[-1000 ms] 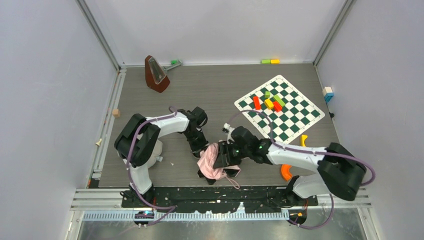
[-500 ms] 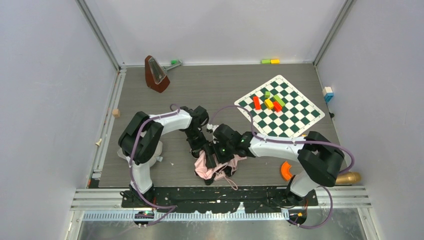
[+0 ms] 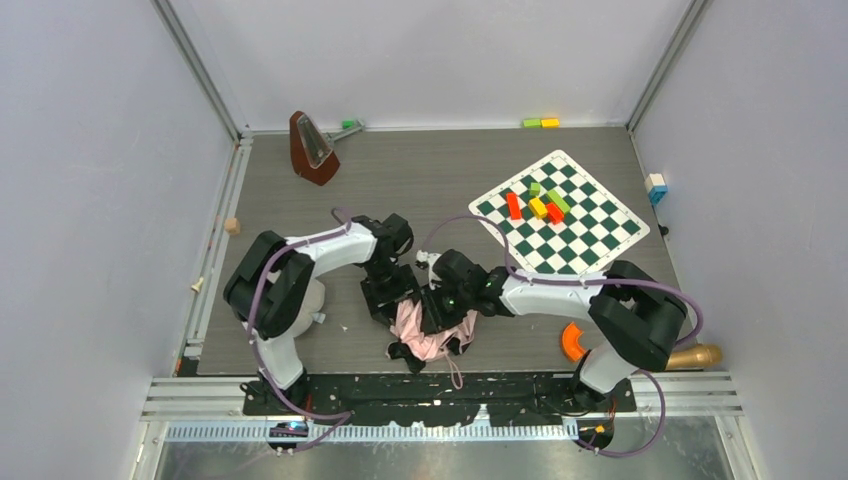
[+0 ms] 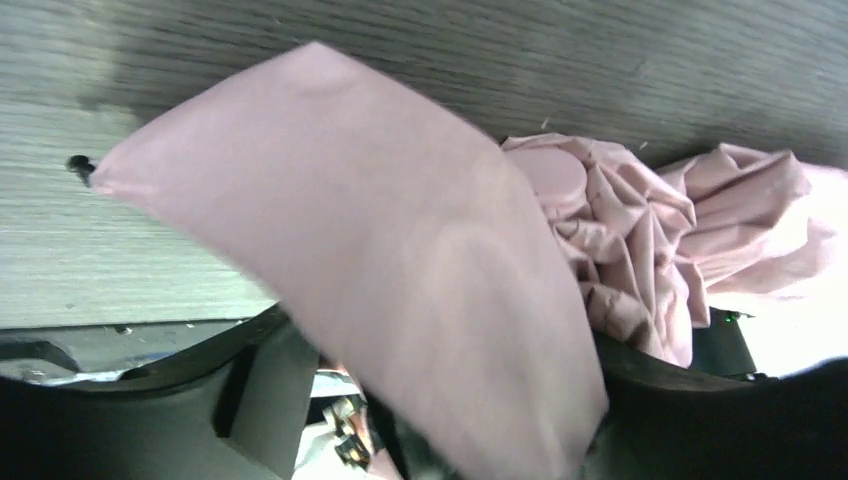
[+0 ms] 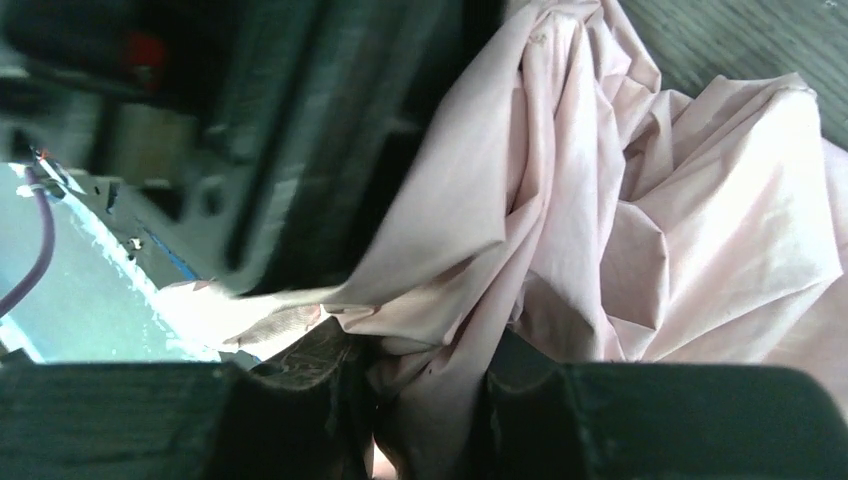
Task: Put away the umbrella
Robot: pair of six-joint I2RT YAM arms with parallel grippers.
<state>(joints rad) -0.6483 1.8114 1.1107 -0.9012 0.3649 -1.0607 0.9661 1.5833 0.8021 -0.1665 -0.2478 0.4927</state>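
Top view: the umbrella [image 3: 424, 333] lies in a crumpled heap on the grey table [image 3: 430, 175], close to the near edge and between the two arms. Mostly the pale pink side shows, with black bits at the near-left edge of the heap.

Left gripper [image 3: 388, 297] sits at the heap's far-left side, touching the cloth. Left wrist view: its fingers [image 4: 255, 395] stand wide apart. A flat pink panel lies across the gap and runs up to a dark rib tip [image 4: 78, 165] over the table. More bunched pink cloth lies to the right.

Right gripper [image 3: 437, 310] is on the heap's far-right side. Right wrist view: its fingers [image 5: 300, 415] are close together, with a gathered fold of pink cloth pinched between them. Loose folds spread up and to the right.

Elsewhere on the table:
- A brown metronome [image 3: 312, 148] stands upright at far left.
- A green-and-white chequered mat [image 3: 590, 235] lies at far right, carrying small red, yellow and green blocks [image 3: 538, 205].
- An orange curved piece [image 3: 571, 343] sits near the right arm's base.
- A brass-coloured object [image 3: 694, 355] lies past the table's right edge.

No lettering on any of these is large enough to read.
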